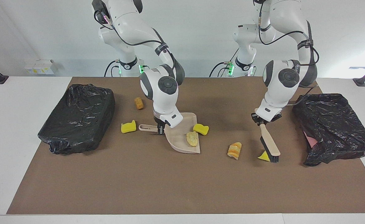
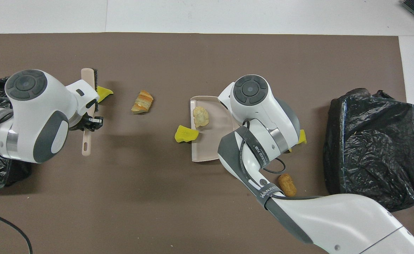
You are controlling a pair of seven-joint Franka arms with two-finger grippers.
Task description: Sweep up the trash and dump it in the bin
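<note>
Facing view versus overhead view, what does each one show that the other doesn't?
Only the facing view shows the right gripper shut on the dustpan's handle, plus a yellow sponge chunk beside it in full; overhead, the right arm hides both. Only the overhead view shows the brush's handle end clear of the left gripper. Both show the dustpan, the brush and a striped roll.
</note>
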